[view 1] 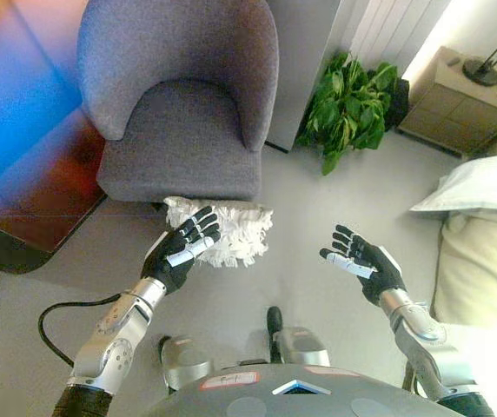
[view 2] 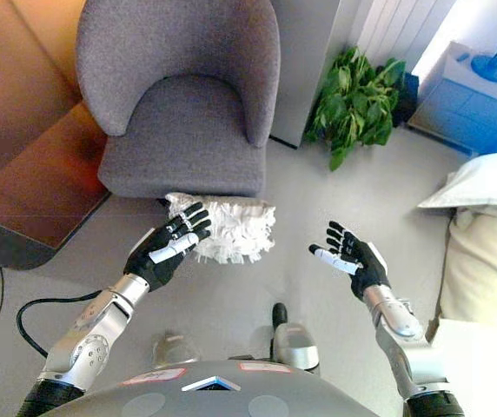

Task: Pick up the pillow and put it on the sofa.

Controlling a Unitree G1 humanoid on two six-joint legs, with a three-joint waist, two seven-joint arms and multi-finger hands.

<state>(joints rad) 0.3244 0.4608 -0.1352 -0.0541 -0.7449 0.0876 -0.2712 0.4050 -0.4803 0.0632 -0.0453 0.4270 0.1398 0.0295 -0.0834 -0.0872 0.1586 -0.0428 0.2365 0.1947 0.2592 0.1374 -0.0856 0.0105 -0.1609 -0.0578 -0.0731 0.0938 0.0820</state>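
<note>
A white shaggy pillow (view 1: 231, 230) lies on the floor against the front of a grey armchair (view 1: 183, 104), the sofa of the task. My left hand (view 1: 183, 248) hovers over the pillow's left end, fingers straight and spread, holding nothing. My right hand (view 1: 361, 263) is raised to the right of the pillow, well apart from it, palm turned inward with relaxed fingers. The armchair's seat (view 2: 183, 130) holds nothing.
A green potted plant (view 1: 350, 104) stands right of the armchair. A bedside cabinet (view 1: 457, 100) with a lamp base is at the far right, a bed with a white pillow (view 1: 483, 187) along the right edge. A dark wooden board (view 1: 31, 200) lies left.
</note>
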